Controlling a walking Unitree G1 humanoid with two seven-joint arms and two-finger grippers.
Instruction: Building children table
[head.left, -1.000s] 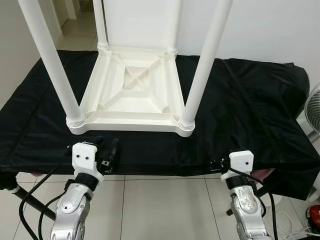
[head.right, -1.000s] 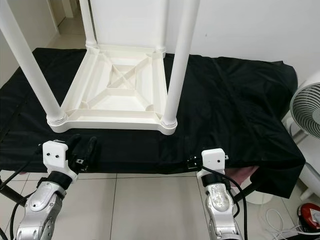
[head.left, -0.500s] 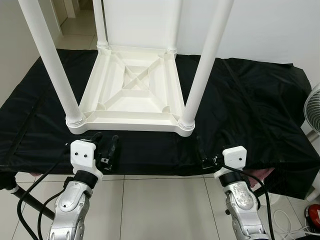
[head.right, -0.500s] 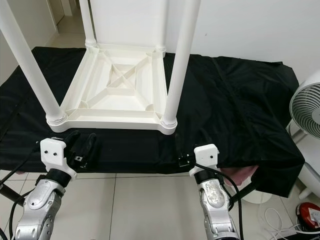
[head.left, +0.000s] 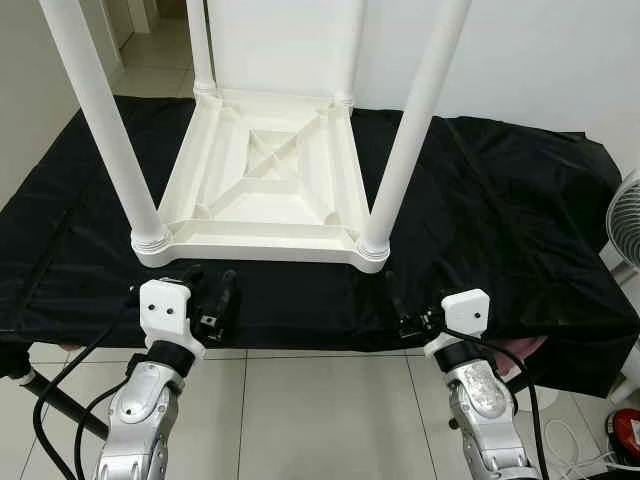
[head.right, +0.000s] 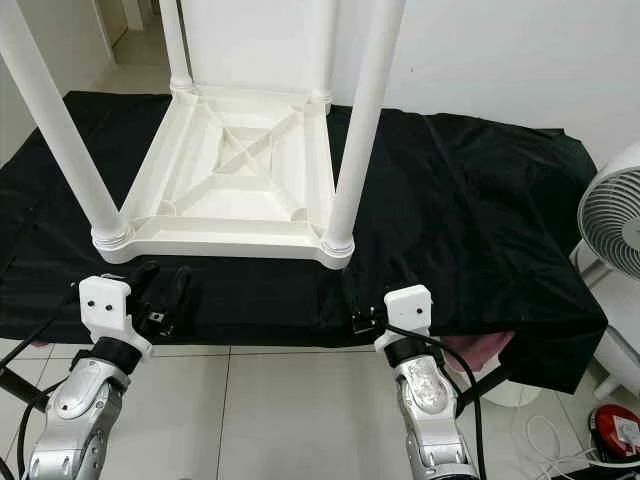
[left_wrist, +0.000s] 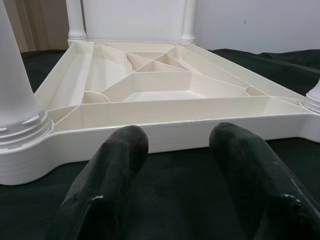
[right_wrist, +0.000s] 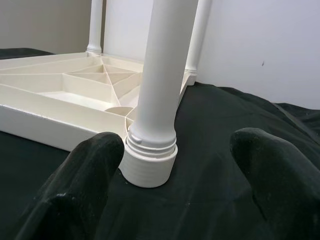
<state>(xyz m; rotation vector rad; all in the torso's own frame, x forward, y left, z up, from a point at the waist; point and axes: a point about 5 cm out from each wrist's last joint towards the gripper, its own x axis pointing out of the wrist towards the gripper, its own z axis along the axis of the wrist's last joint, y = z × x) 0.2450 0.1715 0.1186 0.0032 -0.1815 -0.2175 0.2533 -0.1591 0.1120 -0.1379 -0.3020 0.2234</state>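
Note:
The white plastic children's table (head.left: 265, 190) lies upside down on a black cloth (head.left: 500, 220), with its legs screwed in and standing up. The near-left leg (head.left: 105, 120) and near-right leg (head.left: 410, 120) rise at its front corners. My left gripper (head.left: 210, 287) hovers over the cloth just in front of the table's front rim (left_wrist: 165, 127), open, with nothing between its fingers (left_wrist: 120, 150). My right gripper (right_wrist: 175, 150) is open and points at the threaded base of the near-right leg (right_wrist: 150, 160), a finger (right_wrist: 95, 160) on each side and not touching it.
The cloth covers a low wide surface whose front edge (head.left: 300, 340) runs just under both wrists. A white fan (head.right: 612, 215) stands at the right, with a red object (head.right: 620, 430) and cables on the tiled floor (head.left: 300, 420). A white wall is behind.
My right gripper has moved left and forward to the base of the near-right leg. The left gripper has barely shifted.

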